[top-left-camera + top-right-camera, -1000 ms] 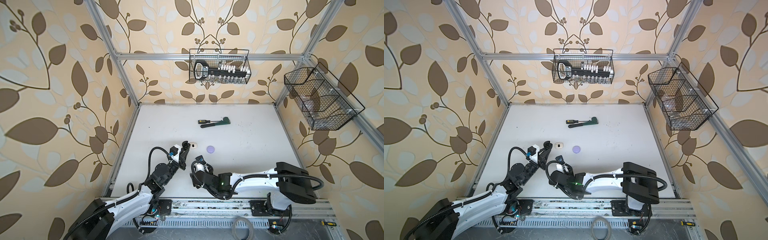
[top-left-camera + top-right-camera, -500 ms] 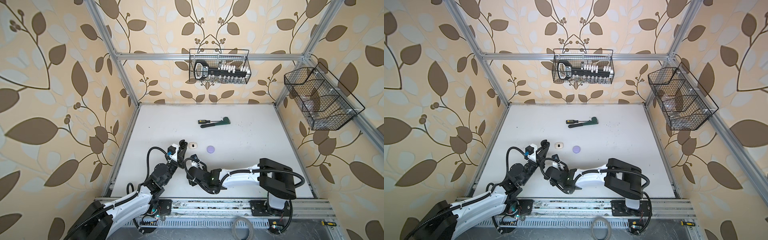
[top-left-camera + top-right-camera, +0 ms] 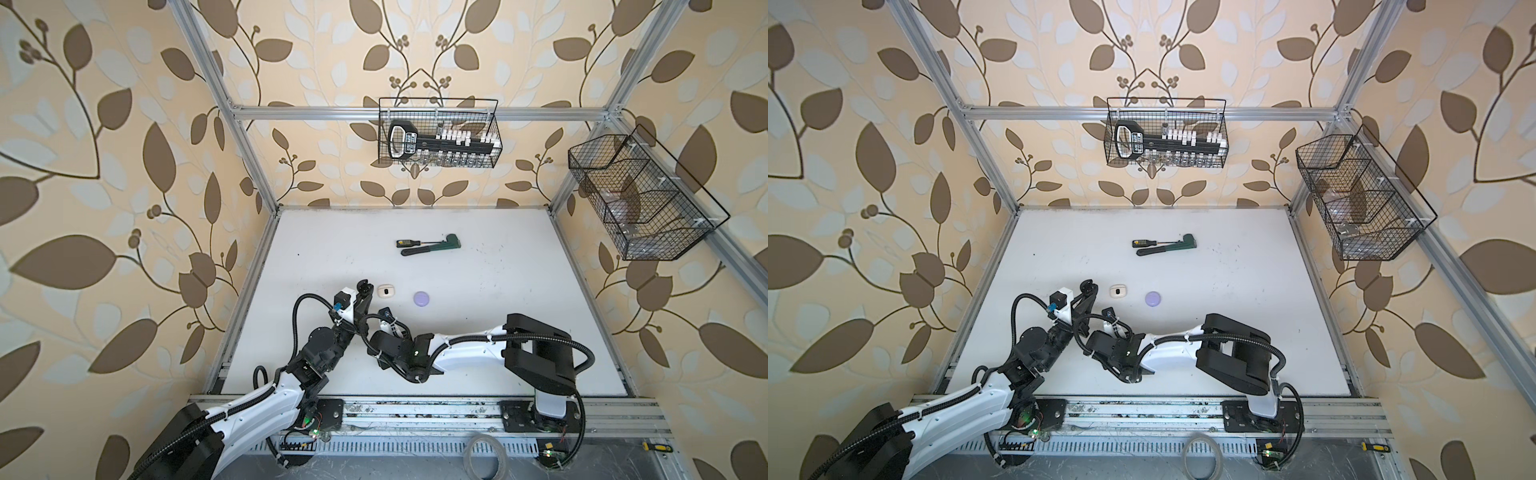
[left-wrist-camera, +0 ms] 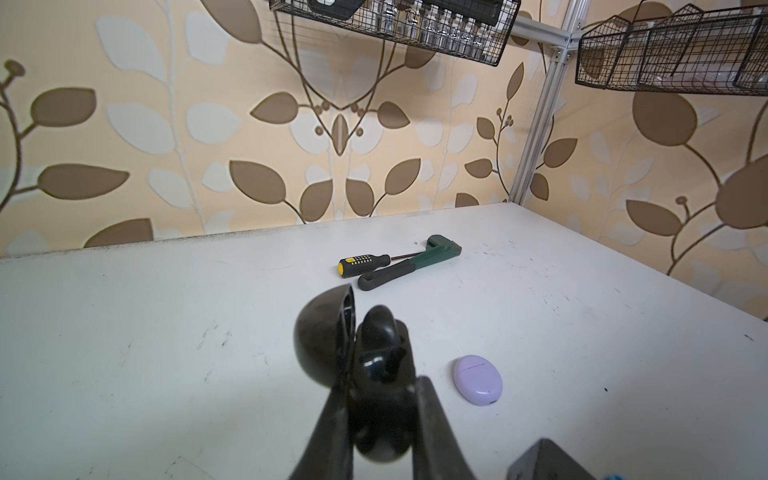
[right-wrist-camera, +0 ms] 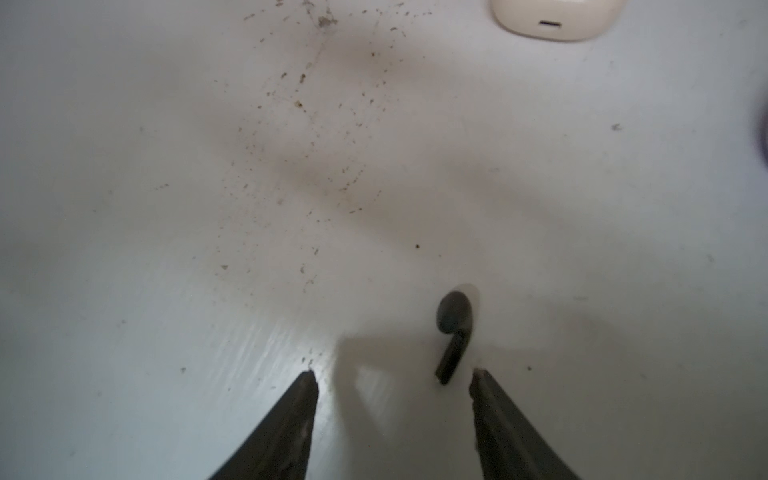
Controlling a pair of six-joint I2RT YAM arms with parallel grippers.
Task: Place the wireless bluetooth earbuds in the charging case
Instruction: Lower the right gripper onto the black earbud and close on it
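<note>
Right tool [image 5: 392,376], half-open and empty, hovers at the black earbud [image 5: 454,328] on the counter [image 5: 166,208]; my left tool [image 4: 378,395] clamps the open black case [image 4: 324,336]. Next I should centre on the stem, then pinch.

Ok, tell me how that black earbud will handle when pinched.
The black earbud looks tiny and stiff, so probably light. Its rounded, smooth head may slip or swivel in the right tool. Lying flat on the table, it likely skids if nudged.
</note>
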